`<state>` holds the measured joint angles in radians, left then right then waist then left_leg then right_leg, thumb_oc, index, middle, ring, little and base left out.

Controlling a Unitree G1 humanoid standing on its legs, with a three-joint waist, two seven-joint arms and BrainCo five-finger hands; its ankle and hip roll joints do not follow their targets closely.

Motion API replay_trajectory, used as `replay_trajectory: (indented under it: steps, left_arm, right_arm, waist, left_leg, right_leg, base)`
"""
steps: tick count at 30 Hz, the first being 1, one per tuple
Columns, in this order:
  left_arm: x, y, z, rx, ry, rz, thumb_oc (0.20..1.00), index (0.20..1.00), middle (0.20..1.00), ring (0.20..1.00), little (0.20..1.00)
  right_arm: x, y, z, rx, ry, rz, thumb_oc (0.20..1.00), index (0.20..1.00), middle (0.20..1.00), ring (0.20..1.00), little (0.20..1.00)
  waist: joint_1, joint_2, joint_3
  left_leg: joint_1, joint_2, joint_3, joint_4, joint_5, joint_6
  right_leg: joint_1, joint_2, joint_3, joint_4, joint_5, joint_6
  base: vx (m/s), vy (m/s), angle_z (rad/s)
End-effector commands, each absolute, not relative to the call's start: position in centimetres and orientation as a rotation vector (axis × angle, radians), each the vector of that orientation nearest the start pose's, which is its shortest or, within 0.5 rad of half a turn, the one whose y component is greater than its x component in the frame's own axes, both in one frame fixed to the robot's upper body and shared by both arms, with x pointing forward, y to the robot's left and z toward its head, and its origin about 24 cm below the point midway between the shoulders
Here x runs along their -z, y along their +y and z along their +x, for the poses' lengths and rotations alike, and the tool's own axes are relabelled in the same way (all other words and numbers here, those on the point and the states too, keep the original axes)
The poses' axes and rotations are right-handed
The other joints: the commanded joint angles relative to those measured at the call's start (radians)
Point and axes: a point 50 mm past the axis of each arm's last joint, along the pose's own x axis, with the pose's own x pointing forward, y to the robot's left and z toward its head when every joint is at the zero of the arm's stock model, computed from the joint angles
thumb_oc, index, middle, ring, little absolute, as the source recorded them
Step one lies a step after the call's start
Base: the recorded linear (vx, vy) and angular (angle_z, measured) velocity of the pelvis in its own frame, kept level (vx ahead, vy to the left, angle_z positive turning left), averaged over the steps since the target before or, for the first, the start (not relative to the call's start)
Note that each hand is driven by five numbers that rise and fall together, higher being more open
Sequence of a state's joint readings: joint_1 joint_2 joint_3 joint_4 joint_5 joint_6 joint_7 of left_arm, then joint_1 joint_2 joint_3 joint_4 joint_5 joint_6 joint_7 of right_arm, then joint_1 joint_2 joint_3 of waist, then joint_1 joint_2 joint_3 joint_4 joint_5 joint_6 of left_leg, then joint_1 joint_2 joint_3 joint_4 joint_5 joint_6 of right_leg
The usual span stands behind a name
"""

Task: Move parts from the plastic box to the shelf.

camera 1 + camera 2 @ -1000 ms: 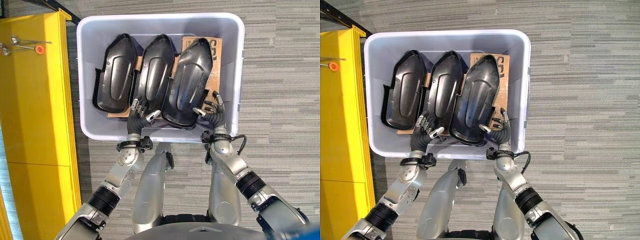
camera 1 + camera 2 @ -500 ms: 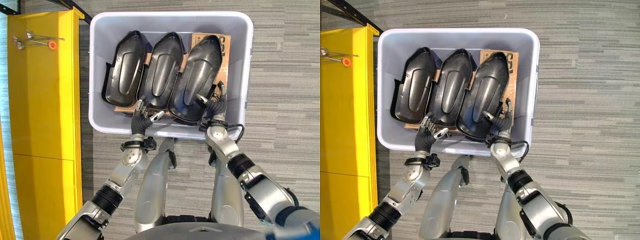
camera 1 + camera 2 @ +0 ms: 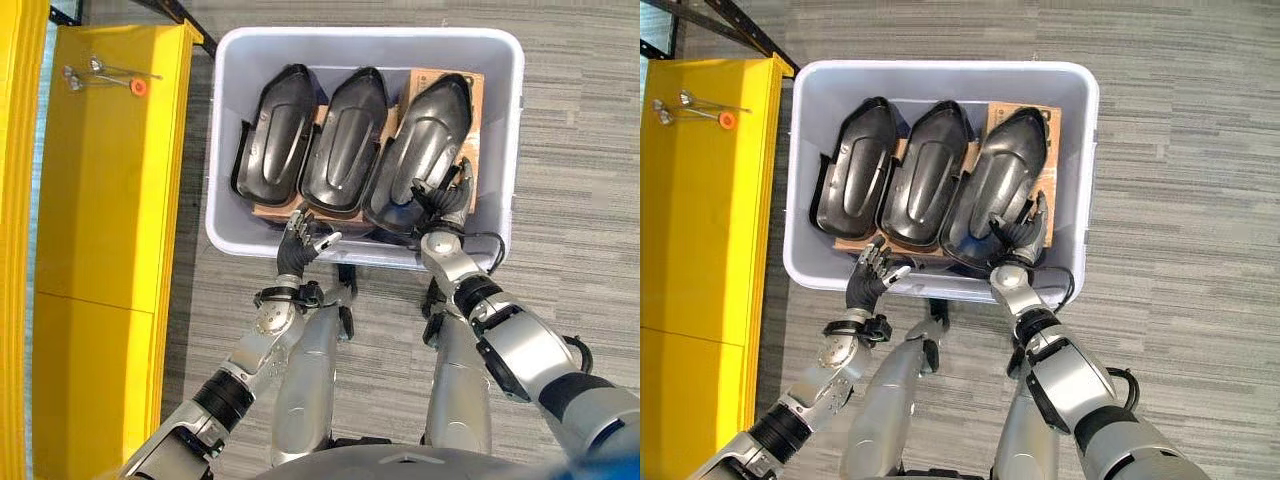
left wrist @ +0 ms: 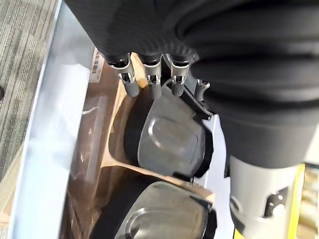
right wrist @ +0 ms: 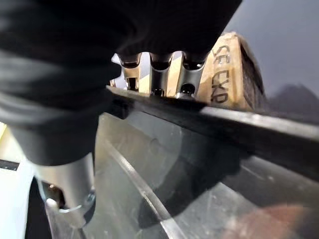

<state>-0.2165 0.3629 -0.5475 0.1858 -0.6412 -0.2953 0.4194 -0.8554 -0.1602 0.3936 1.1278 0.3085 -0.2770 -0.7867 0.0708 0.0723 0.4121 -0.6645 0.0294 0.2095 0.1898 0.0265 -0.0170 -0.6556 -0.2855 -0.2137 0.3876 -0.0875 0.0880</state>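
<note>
Right robot hand [image 3: 443, 196] is open at my rightmost part [image 3: 420, 157]; left robot hand [image 3: 303, 243] hovers open; three parts remain in the plastic box [image 3: 226, 210].

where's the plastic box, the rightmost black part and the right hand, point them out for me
plastic box [image 3: 365, 40]: left eye view, on the bare far rim.
rightmost black part [image 3: 425, 145]: left eye view, on its raised middle.
right hand [image 3: 447, 200]: left eye view, on the hand at that part's near edge.
</note>
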Motion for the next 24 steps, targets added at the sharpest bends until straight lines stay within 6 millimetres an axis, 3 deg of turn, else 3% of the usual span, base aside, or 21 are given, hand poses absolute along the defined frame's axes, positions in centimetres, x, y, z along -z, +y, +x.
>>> replay_trajectory:
  steps: [1, 5, 6, 7, 14, 18, 19, 21, 24]
  left_arm:
    - [-7.9, 11.8, 27.9, 0.102, -0.167, -0.256, 1.0, 1.0, 1.0, 1.0, 1.0]
    - [-7.8, 11.8, 27.8, 0.101, -0.164, -0.254, 1.0, 1.0, 1.0, 1.0, 1.0]
    - [-7.7, 11.8, 27.8, 0.102, -0.162, -0.254, 1.0, 1.0, 1.0, 1.0, 1.0]
    - [-7.7, 11.9, 27.8, 0.101, -0.158, -0.253, 1.0, 1.0, 1.0, 1.0, 1.0]
    - [-7.4, 12.2, 27.9, 0.086, -0.145, -0.25, 1.0, 1.0, 1.0, 1.0, 1.0]
    - [-7.3, 12.4, 28.0, 0.073, -0.137, -0.253, 1.0, 1.0, 1.0, 1.0, 1.0]
    - [-7.3, 12.5, 28.1, 0.067, -0.133, -0.261, 1.0, 1.0, 1.0, 1.0, 1.0]
    - [-7.3, 12.5, 28.1, 0.067, -0.133, -0.261, 1.0, 1.0, 1.0, 1.0, 1.0]
    - [-7.3, 12.8, 28.2, 0.054, -0.129, -0.268, 1.0, 1.0, 1.0, 1.0, 1.0]
  right_arm:
    - [3.8, -15.1, 31.7, 0.462, 0.621, -0.286, 1.0, 1.0, 1.0, 1.0, 1.0]
    - [4.4, -15.3, 31.2, 0.455, 0.642, -0.311, 1.0, 1.0, 1.0, 1.0, 1.0]
    - [4.4, -15.3, 31.2, 0.45, 0.646, -0.318, 0.758, 0.758, 0.758, 0.758, 0.758]
    - [4.6, -15.4, 31.0, 0.44, 0.655, -0.332, 0.2, 0.2, 0.2, 0.2, 0.2]
    - [3.8, -15.1, 31.8, 0.423, 0.627, -0.294, 0.2, 0.2, 0.2, 0.2, 0.2]
    - [3.0, -14.1, 32.6, 0.449, 0.59, -0.137, 0.2, 0.2, 0.2, 0.2, 0.2]
    - [2.1, -13.6, 33.2, 0.485, 0.551, -0.003, 0.2, 0.2, 0.2, 0.2, 0.2]
    - [2.1, -13.6, 33.2, 0.485, 0.552, -0.003, 0.2, 0.2, 0.2, 0.2, 0.2]
    - [0.7, -13.2, 33.9, 0.519, 0.487, 0.142, 0.2, 0.2, 0.2, 0.2, 0.2]
  waist:
    - [0.075, 0.023, 0.108]
    - [0.076, 0.024, 0.108]
    - [0.077, 0.024, 0.108]
    - [0.079, 0.025, 0.108]
    - [0.082, 0.025, 0.108]
    - [0.073, 0.02, 0.108]
    - [0.067, 0.014, 0.108]
    - [0.067, 0.014, 0.108]
    - [0.055, 0.003, 0.108]
  left_leg:
    - [0.022, 0.022, -0.004, 0.124, -0.126, -0.014]
    - [0.014, 0.02, -0.005, 0.127, -0.128, -0.012]
    - [0.011, 0.02, -0.005, 0.129, -0.128, -0.012]
    - [0.002, 0.02, -0.009, 0.132, -0.128, -0.011]
    - [-0.001, 0.021, -0.012, 0.136, -0.129, -0.007]
    - [0.006, 0.025, -0.008, 0.136, -0.13, -0.007]
    - [0.009, 0.027, -0.007, 0.137, -0.129, -0.009]
    - [0.009, 0.027, -0.007, 0.137, -0.129, -0.009]
    - [0.019, 0.029, -0.006, 0.133, -0.126, -0.012]
  right_leg:
    - [0.154, -0.106, 0.017, -0.239, 0.225, 0.108]
    - [0.151, -0.107, 0.014, -0.236, 0.225, 0.108]
    - [0.149, -0.107, 0.013, -0.236, 0.224, 0.108]
    - [0.144, -0.109, 0.01, -0.232, 0.224, 0.108]
    - [0.132, -0.111, 0.013, -0.217, 0.218, 0.105]
    - [0.127, -0.109, 0.022, -0.21, 0.215, 0.102]
    - [0.127, -0.108, 0.024, -0.209, 0.215, 0.102]
    - [0.128, -0.108, 0.024, -0.209, 0.215, 0.102]
    - [0.132, -0.104, 0.026, -0.212, 0.219, 0.103]
  base:
    - [0.01, 0.026, 0.49]
    - [0.0, 0.014, 0.03]
    - [0.01, 0.018, 0.28]
    - [0.0, 0.009, 0.33]
    - [0.0, 0.015, 0.02]
    - [0.0, 0.005, -0.01]
    - [0.0, 0.0, 0.0]
    - [0.0, 0.0, 0.0]
    - [0.0, 0.0, 0.0]
